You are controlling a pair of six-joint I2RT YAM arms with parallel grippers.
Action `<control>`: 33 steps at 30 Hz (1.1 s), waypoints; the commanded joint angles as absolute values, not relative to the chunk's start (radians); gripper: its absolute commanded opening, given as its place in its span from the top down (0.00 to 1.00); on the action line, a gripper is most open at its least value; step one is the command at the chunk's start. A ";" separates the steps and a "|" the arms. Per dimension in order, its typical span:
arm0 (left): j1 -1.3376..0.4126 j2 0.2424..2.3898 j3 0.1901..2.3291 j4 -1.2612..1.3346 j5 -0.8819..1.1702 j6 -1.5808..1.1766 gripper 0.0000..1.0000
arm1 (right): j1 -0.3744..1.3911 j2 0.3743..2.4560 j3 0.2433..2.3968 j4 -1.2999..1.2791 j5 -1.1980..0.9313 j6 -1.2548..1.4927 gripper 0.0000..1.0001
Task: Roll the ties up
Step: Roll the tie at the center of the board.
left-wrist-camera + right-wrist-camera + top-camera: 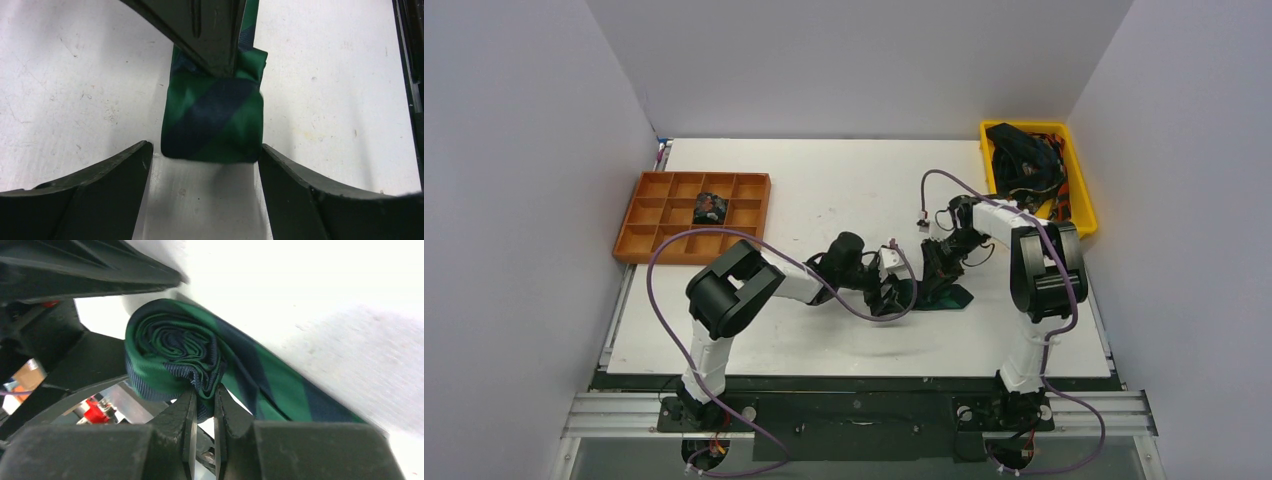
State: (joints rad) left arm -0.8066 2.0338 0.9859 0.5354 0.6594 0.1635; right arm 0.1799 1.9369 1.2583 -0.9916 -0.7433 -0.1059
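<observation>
A green and navy striped tie (946, 297) lies at the table's middle, where both arms meet. Most of it is wound into a coil (170, 355), and a flat tail (285, 392) runs off to the right. My right gripper (204, 397) is shut on the lower edge of the coil, pinching its layers. My left gripper (202, 152) stands open with the coil (212, 120) just ahead of its fingertips, touching neither finger. One dark finger of the right gripper (210, 30) comes down onto the coil from above. Another small dark coil (710, 208) sits in an orange tray (649, 215).
The orange tray has several compartments and stands at the back left. A yellow bin (1081, 195) at the back right holds a heap of dark ties (1022, 158). Purple cables (724, 235) loop over both arms. Grey walls close in the left, right and back sides.
</observation>
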 commanded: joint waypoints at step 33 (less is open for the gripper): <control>-0.839 2.156 0.985 0.828 0.631 -0.038 0.55 | 0.322 2.044 1.237 -0.658 -0.496 0.061 1.00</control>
